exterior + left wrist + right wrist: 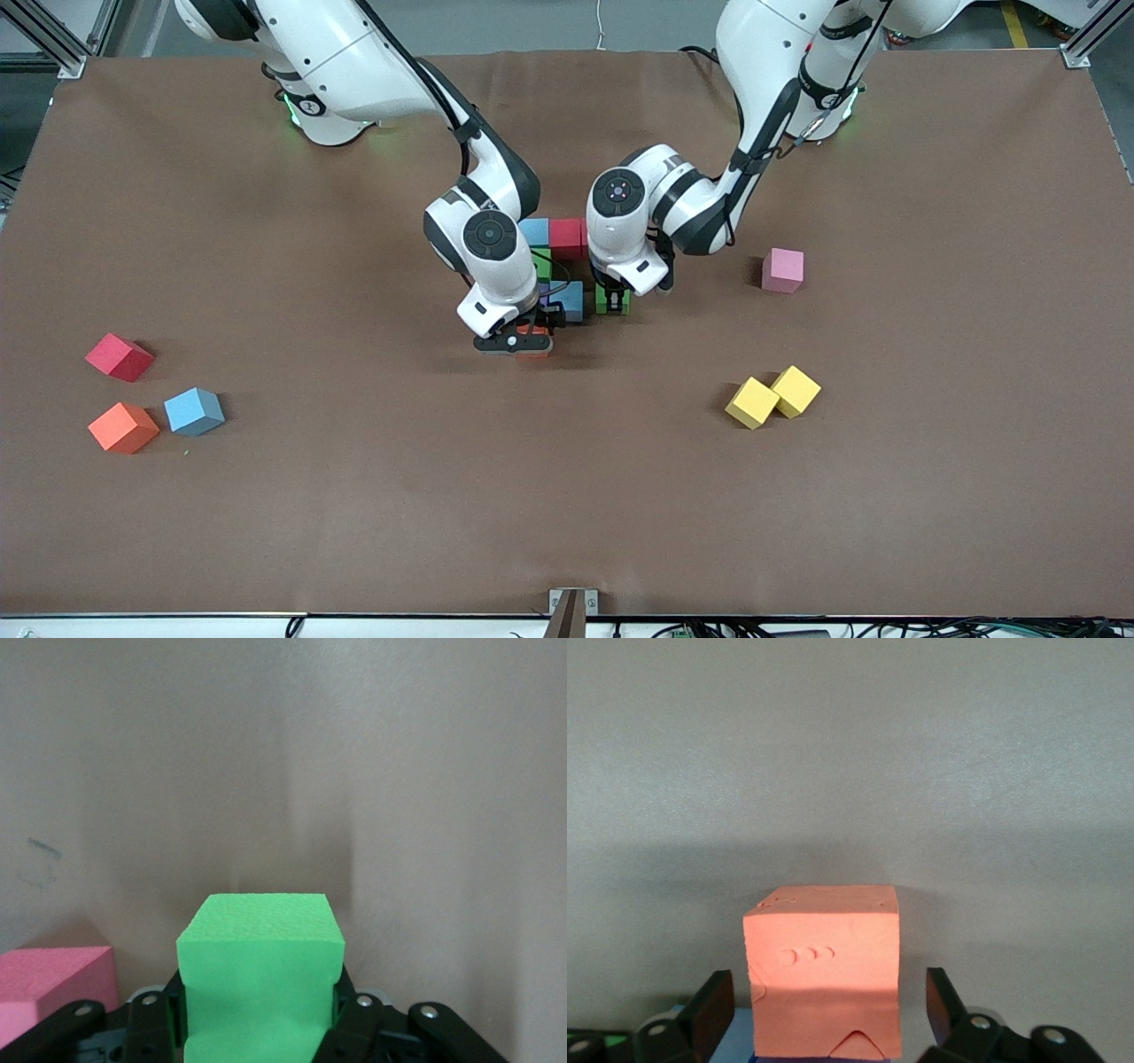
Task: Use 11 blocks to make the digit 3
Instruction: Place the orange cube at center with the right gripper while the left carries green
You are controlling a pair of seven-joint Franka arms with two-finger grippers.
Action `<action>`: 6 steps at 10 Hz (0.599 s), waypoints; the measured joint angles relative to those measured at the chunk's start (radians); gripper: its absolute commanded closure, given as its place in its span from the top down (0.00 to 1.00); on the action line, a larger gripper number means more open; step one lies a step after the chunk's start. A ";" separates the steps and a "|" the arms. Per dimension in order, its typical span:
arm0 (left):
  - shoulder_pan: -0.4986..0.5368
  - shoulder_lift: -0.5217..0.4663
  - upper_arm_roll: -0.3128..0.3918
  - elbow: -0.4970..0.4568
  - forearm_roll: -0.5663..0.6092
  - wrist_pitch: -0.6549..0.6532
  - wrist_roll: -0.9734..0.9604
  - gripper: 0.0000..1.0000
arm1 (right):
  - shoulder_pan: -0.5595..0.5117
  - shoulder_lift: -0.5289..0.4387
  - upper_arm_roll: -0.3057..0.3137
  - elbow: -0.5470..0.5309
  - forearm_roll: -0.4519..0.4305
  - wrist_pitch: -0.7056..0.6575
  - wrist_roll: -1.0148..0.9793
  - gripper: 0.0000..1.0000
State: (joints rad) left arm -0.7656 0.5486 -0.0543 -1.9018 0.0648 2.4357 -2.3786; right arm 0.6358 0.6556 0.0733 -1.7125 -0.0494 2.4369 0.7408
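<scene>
Brown table (567, 496) below: my right gripper (829, 1010) stands open astride the orange block (824, 983); my left gripper (261, 1019) grips the green block (260, 974), beside the figure (558, 266).

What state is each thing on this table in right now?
Left tool: shut on the green cube.
Right tool: open, fingers apart from the orange cube between them.
Block figure: unfinished, partly hidden by the arms.
Two yellow cubes: loose, touching.
Pink cube: loose, alone.
Red, orange, blue cubes: loose.
</scene>
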 measured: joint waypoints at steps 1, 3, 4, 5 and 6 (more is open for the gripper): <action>-0.004 0.000 0.000 -0.006 0.000 0.010 0.000 0.03 | 0.000 0.000 -0.001 0.000 0.000 0.000 0.000 0.99; -0.003 0.000 0.002 -0.015 0.000 0.042 -0.002 0.03 | -0.001 0.000 -0.006 0.002 0.000 0.000 0.000 0.99; -0.002 0.000 0.004 -0.015 0.000 0.055 -0.005 0.03 | -0.004 -0.001 -0.008 0.006 0.000 0.000 0.001 0.99; 0.000 0.001 0.006 -0.015 0.000 0.067 -0.006 0.03 | -0.011 -0.004 -0.009 0.013 0.004 0.000 0.001 0.99; 0.003 0.003 0.006 -0.014 0.000 0.080 -0.007 0.03 | -0.019 -0.013 -0.009 0.019 0.019 -0.002 0.002 0.99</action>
State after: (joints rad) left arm -0.7630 0.5515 -0.0481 -1.9163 0.0648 2.5153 -2.3854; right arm 0.6173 0.6424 0.0644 -1.6930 -0.0305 2.4354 0.7428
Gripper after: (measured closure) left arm 0.414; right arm 0.004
